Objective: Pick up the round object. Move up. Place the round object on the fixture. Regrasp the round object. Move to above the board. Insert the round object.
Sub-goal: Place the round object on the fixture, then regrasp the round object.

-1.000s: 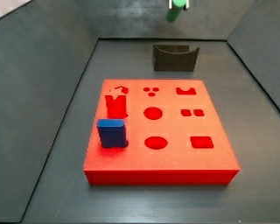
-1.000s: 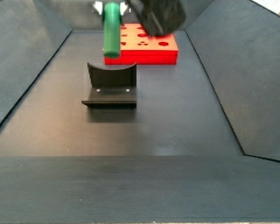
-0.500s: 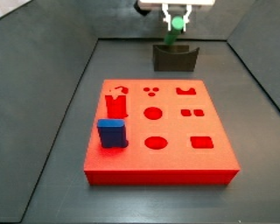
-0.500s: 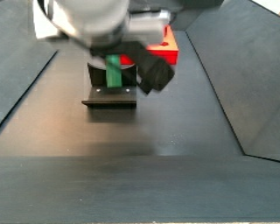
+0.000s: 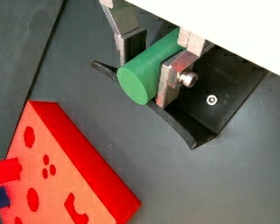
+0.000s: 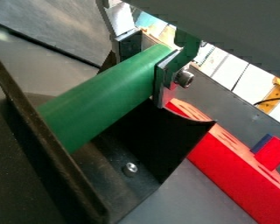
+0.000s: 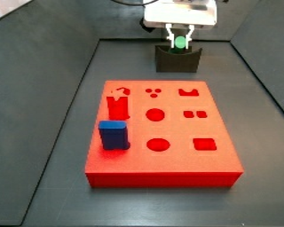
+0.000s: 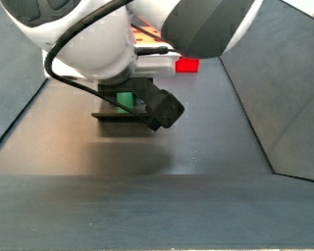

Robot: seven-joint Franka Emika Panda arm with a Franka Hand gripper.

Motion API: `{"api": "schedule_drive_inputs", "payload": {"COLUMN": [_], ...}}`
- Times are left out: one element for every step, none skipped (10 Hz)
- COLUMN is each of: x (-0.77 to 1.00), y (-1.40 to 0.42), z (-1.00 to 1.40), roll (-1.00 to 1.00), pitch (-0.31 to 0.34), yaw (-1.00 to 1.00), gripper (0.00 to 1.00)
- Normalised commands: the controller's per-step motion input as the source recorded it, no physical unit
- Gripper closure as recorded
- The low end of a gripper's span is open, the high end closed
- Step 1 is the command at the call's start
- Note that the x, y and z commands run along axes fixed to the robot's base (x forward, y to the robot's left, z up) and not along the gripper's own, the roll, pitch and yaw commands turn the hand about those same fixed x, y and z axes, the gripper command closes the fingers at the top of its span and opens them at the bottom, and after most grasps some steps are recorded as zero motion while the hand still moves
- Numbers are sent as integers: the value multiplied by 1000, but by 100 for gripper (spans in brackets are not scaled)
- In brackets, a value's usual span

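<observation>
At the far end of the floor, beyond the board (image 7: 160, 133), the gripper (image 5: 150, 63) is low over the fixture (image 7: 177, 60), its 2 fingers (image 5: 174, 77) clamped on the round object (image 5: 147, 72), which is held at the notch (whether it rests in it is unclear), probably so the fixture can support it for regrasping

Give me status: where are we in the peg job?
Pick-up and lift look done: the gripper is shut on the green peg, down at the fixture. Placing is in hand; whether the peg rests in the notch is unclear. Left: release, regrasp, move above the board, insert.
</observation>
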Motion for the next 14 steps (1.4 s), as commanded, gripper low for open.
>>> {"api": "schedule_drive_inputs", "payload": {"x": [81,81,82,0,0,-6,-29,-32,-36,-35,-28,-26,-23,-94], "y": [139,147,147,0,0,5,4,-1,-1,2,7,6,5,-784], "z": [-396,-380,-379,0,1000,1000,1000,1000,1000,898,665,542,308,768], "roll": [-123,-122,-122,0,-15,-8,17,31,45,44,45,47,48,1000], "pitch": [-54,-59,-59,0,-8,-5,22,38,71,96,118,124,126,71], "yaw": [-118,-87,-63,0,92,97,82,75,54,36,11,-2,-31,-2], "gripper": [100,100,100,0,0,0,0,0,0,0,0,0,0,0]}}
